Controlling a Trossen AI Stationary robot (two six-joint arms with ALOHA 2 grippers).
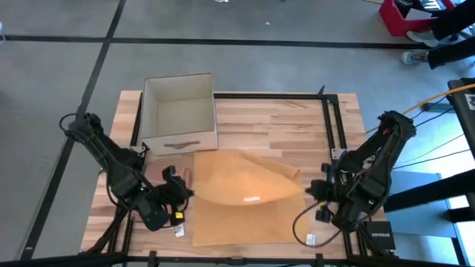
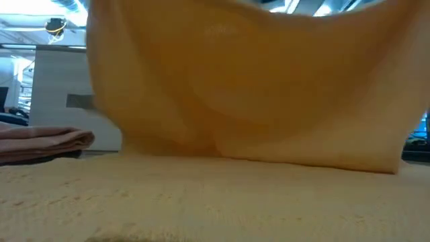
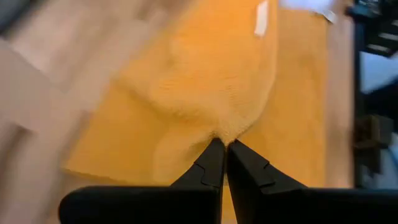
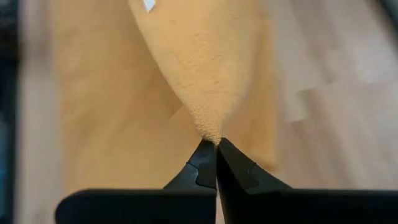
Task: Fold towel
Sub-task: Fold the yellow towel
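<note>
orange towel (image 2: 255, 101) fills the low view, hanging like a curtain just behind its own flat lower half. left pincer (image 3: 221, 148) is pressed together on one towel corner, the cloth bunching right at its tips; right pincer (image 4: 213, 144) pinches the opposite corner the same way. seen from above, the two pincers sit at the towel's left and right sides, holding the far edge up so the cloth arches between them over the half lying on the surface (image 1: 297, 126). holding both corners at once likely keeps that edge straight, so it can be carried toward the near edge for a clean half fold. the fold looks only partway done: the raised edge is not yet laid down. a small white tag (image 3: 261, 18) shows near one towel edge. beyond the left pincer a folded pinkish cloth (image 2: 44, 142) lies on the surface, and behind it stands an open box (image 1: 178, 111).
</note>
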